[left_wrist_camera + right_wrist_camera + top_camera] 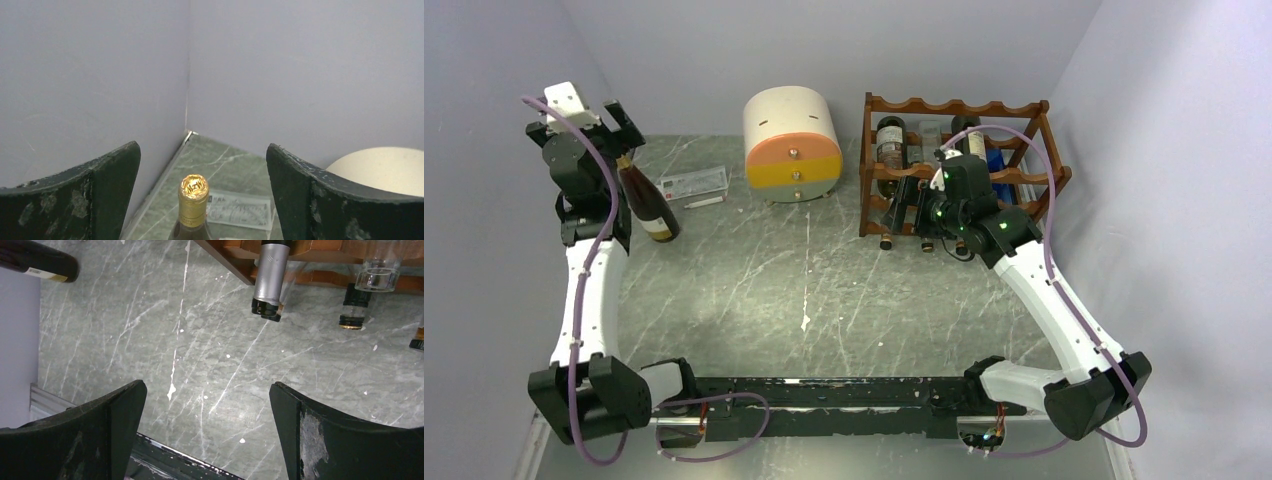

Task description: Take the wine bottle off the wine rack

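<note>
Fingers (102,192) of the left gripper (202,146): spread wide, above the gold-foiled top of the wine bottle (194,189), not touching it as far as the wrist view shows; nothing gripped. Bottle: upright on the grey marbled table (754,290), far left corner, well apart from the wine rack (954,105); judged to be off the rack and set down, the wide stance letting it stand free and the fingers move away without tipping it. Fingers (105,432) of the right gripper (207,384): likewise wide, empty, hung over bare table just before the rack's near face, plausibly standing by. Rack: far right, several bottles lying in it, a silver-capped neck (269,280) and a dark neck (354,310) poking out toward that gripper. Between rack and bottle: cream-and-orange drawer unit (792,145). Just beside the standing bottle: clear flat case (696,181) and small white stick (705,203), the nearest obstacles to any low sideways withdrawal.
</note>
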### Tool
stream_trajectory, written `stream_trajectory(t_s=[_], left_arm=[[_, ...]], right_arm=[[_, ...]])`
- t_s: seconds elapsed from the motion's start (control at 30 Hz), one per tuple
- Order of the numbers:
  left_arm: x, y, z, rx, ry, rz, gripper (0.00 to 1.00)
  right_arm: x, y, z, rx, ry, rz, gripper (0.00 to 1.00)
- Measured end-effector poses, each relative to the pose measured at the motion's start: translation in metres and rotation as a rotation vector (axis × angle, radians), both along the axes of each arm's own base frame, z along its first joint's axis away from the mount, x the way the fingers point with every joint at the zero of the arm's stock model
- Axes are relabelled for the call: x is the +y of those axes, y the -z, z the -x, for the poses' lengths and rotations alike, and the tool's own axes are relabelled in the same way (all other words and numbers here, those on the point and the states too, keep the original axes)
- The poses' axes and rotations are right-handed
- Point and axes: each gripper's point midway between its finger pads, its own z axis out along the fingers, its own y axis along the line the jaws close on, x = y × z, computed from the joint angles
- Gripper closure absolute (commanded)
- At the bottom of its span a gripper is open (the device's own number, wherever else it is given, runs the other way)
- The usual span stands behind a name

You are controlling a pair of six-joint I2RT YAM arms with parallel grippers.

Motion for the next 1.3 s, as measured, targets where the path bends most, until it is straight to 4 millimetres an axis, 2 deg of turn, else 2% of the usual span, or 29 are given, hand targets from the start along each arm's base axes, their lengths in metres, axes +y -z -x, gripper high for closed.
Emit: stream_trajectory(t_s=[0.1,0.23,0.33,0.47,0.6,0.67,0.73,0.83,0.9,1.03,1.17,1.3], left_arm=[[-0.002,-0.016,0.008,-0.051,0.002,0.004,0.01],[-0.005,-0.010,0.011,-0.025,0.007,0.053,0.01],[-0.014,-0.005,0.018,-0.003,0.041,0.109,0.01],[-0.041,-0.014,0.036,-0.033,0.155,0.178,0.01],[-0.079,-0.014,0.054,-0.041,0.327,0.264,0.01],[-0.103,-0.003,0.056,-0.013,0.432,0.304,0.01],[-0.132,0.020,0.055,0.048,0.532,0.338,0.01],[-0.190,0.060,0.061,0.164,0.698,0.363,0.01],[-0.222,0.078,0.070,0.219,0.790,0.358,0.01],[-0.266,0.090,0.082,0.262,0.919,0.307,0.01],[-0.286,0.099,0.074,0.302,0.953,0.220,0.01],[-0.275,0.121,0.050,0.376,0.856,0.137,0.01]], right_arm=[[0.000,-0.001,0.000,0.000,-0.002,-0.002,0.02],[-0.001,-0.002,0.001,0.003,-0.001,0.002,0.02],[-0.003,-0.006,0.001,-0.004,0.008,0.010,0.02],[-0.011,-0.011,-0.001,-0.020,0.034,0.041,0.02],[-0.025,-0.009,-0.003,-0.027,0.083,0.106,0.02],[-0.033,-0.007,-0.004,-0.029,0.109,0.142,0.02],[-0.039,-0.004,-0.006,-0.031,0.128,0.165,0.02],[-0.041,0.008,-0.006,-0.025,0.134,0.185,0.02],[-0.040,0.021,-0.007,-0.014,0.125,0.188,0.02],[-0.031,0.049,-0.010,-0.001,0.094,0.171,0.02],[-0.026,0.066,-0.019,-0.043,0.097,0.142,0.01],[-0.026,0.083,-0.025,-0.107,0.120,0.108,0.00]])
